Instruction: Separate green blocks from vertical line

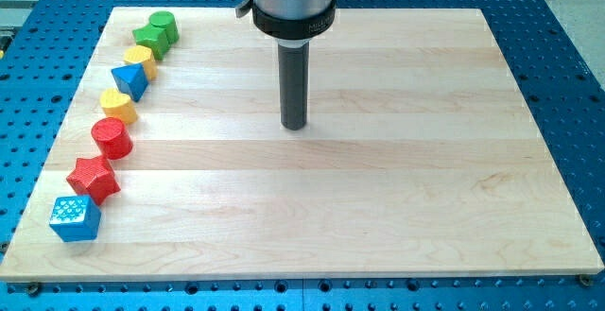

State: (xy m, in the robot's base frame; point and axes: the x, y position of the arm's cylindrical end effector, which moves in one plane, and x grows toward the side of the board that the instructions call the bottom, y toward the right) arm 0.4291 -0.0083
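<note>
You see the wooden board (378,207), then my tip (295,126), a bare rod gripping nothing, near the centre. The two green blocks (156,33) touch at the upper left, heading the coloured line.

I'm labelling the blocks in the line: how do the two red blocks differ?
The red cylinder is round with a flat circular top; the red star has pointed arms. The cylinder sits nearer the view's top, just below a yellow block; the star sits lower, just above the blue cube. Both are the same red and lie in the line along the board's left edge, far from my tip.
</note>
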